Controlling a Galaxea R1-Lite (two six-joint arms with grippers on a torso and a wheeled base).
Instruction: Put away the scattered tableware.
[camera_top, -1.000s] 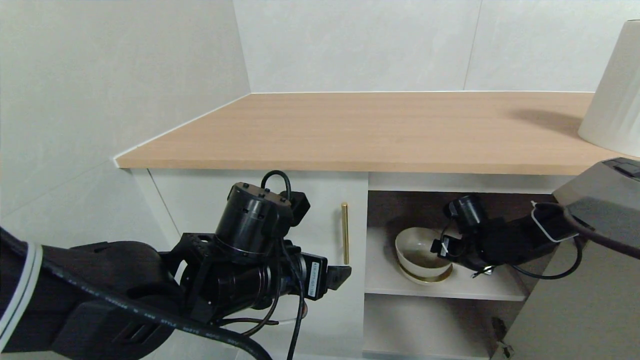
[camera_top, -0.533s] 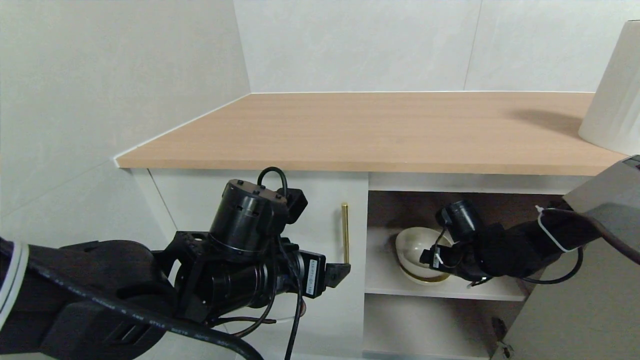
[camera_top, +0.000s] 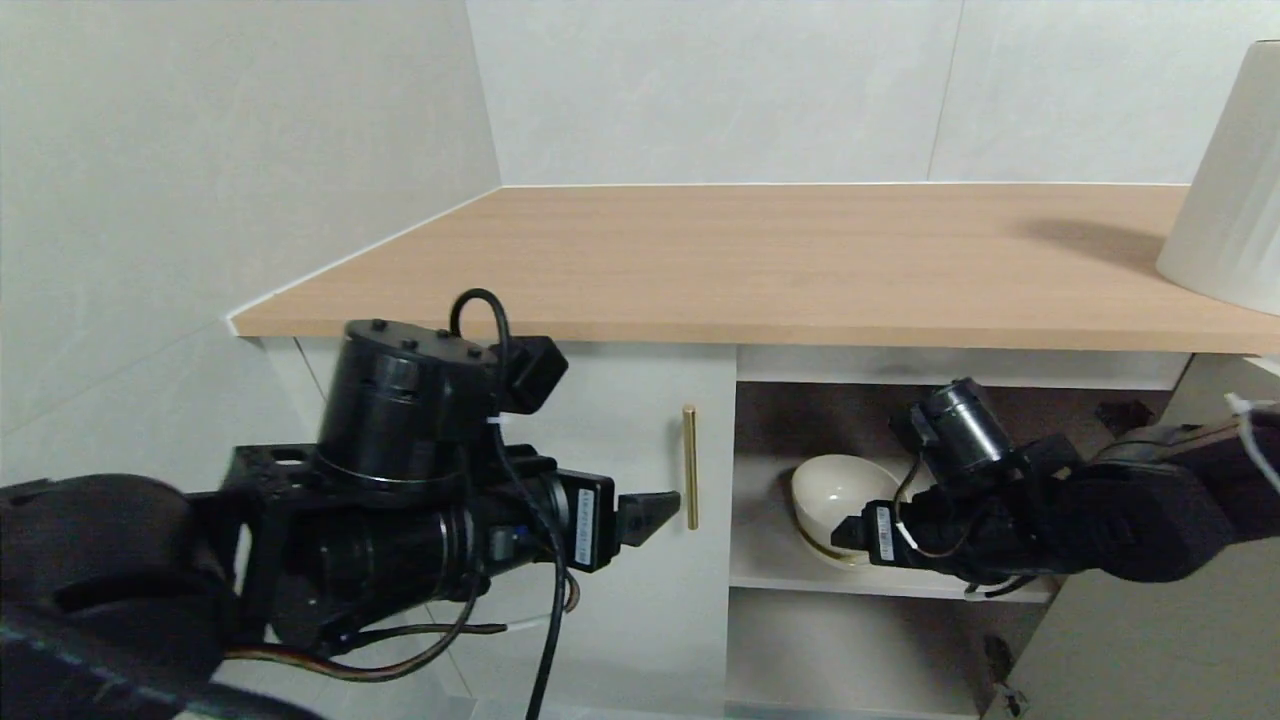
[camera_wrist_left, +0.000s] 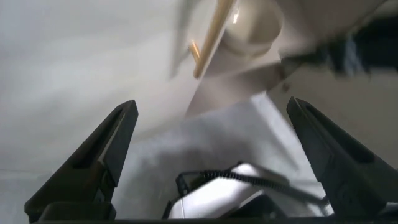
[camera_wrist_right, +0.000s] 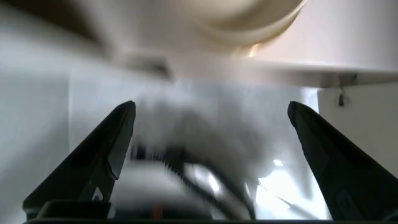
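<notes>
The smooth, round cream bowl (camera_top: 838, 492) sits on the upper shelf (camera_top: 900, 580) of the open cupboard (camera_top: 960, 368) under the wooden bench (camera_top: 760, 260). The right end effector (camera_top: 846, 535), wide open and holding nothing, is just beside the bowl at its 5 o'clock. The left end effector (camera_top: 660, 505), open too, is at 9 o'clock of the gold handle (camera_top: 689, 466). Their stickers (camera_top: 585, 516) are too small to read.

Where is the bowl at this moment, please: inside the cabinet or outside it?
Inside: the bowl sits on the upper shelf of the cabinet, in its open side.
</notes>
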